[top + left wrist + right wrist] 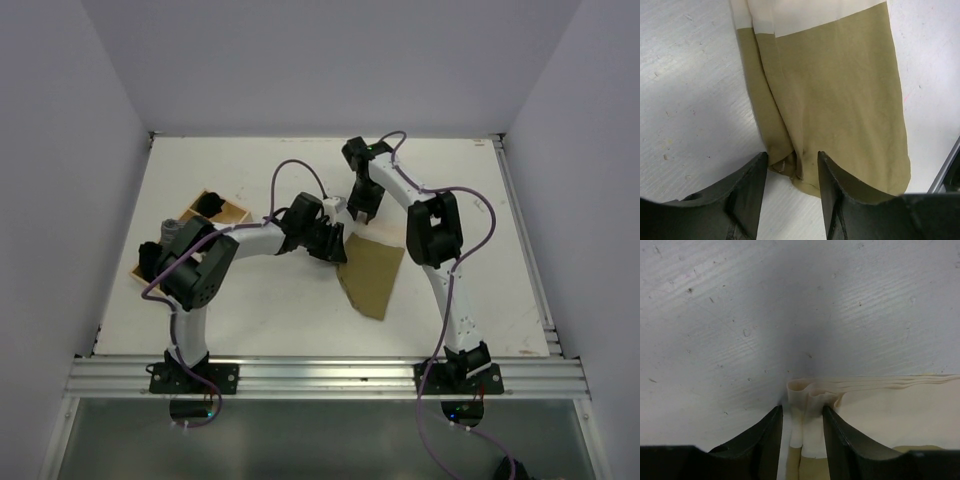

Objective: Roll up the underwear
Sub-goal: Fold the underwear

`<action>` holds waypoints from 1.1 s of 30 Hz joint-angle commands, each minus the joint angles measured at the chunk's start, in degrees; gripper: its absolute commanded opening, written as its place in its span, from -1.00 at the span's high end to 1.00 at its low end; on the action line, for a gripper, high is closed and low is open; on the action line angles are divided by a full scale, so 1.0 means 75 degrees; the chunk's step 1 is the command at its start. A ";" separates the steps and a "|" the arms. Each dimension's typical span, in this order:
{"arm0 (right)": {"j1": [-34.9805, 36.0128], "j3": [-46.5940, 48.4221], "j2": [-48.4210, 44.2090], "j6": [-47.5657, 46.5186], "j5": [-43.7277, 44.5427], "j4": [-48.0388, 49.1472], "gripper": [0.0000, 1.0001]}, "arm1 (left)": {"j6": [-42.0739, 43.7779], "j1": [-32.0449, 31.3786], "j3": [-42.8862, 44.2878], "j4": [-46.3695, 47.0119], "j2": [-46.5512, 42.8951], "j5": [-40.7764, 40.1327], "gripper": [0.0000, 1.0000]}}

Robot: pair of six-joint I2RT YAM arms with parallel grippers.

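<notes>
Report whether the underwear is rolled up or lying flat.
Flat, not rolled. The underwear lies as a flat olive panel on the table; left wrist view shows one edge folded over.

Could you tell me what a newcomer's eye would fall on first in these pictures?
The olive underwear lying flat in the middle of the table. Up close, the left gripper straddles a folded olive corner, and the right gripper straddles the bunched cream band. A wooden tray sits at the far left.
</notes>
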 commanded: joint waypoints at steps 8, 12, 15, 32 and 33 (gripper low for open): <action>0.0010 -0.0117 0.0067 -0.0296 -0.0117 0.0369 0.92 | 0.0102 -0.0066 0.0289 -0.0765 0.0458 -0.0607 0.86; -0.0002 0.0071 -0.0132 -0.0425 -0.0235 0.0475 1.00 | 0.0314 -0.0054 0.0712 -0.1129 0.0400 -0.1029 1.00; -0.0025 -0.0174 -0.0343 -0.0554 -0.0317 0.0639 1.00 | 0.0396 -0.0054 0.0853 -0.1317 0.0189 -0.1275 1.00; -0.0189 -0.2634 -0.2241 -0.0871 -0.1160 0.3041 1.00 | 0.0900 -0.0733 0.0993 -0.1961 -0.0479 -0.3279 1.00; -0.0213 -0.2694 -0.2277 -0.0894 -0.1207 0.3216 1.00 | 0.0912 -0.0861 0.1051 -0.2008 -0.0479 -0.3500 1.00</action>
